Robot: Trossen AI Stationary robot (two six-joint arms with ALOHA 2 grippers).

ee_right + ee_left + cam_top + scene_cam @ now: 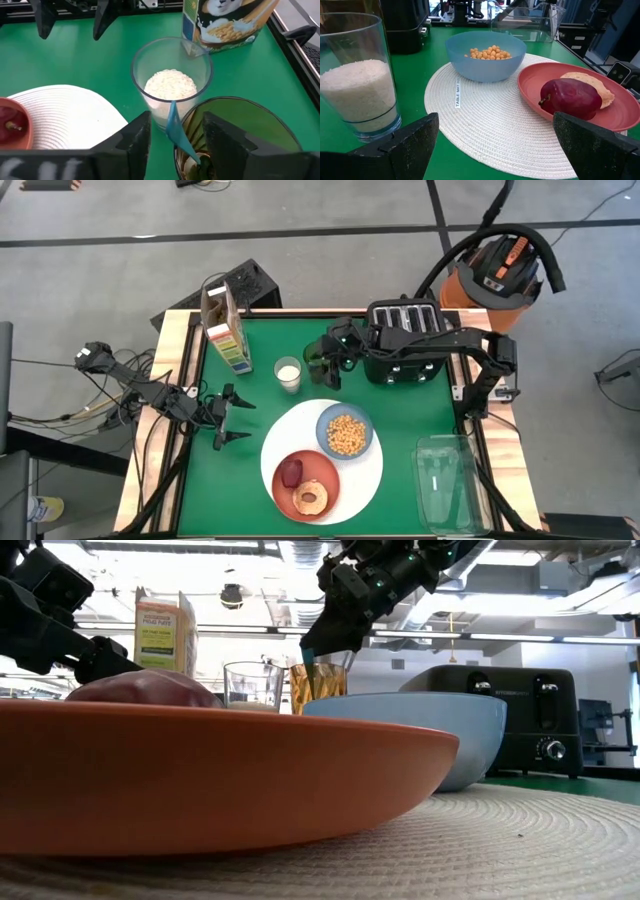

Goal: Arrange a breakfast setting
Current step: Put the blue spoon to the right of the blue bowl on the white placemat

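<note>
Right tool (172,142) hangs over the green-tinted glass (240,130) near the counter's far edge, its fingers half-shut around the blue spoon handle (175,125) standing in it; whether they pinch it yet I cannot tell. Best to squeeze firmly, then lift straight up, clear of the glass of white grains (171,85) just beside. Left tool (228,417) waits spread wide near the left edge.
</note>
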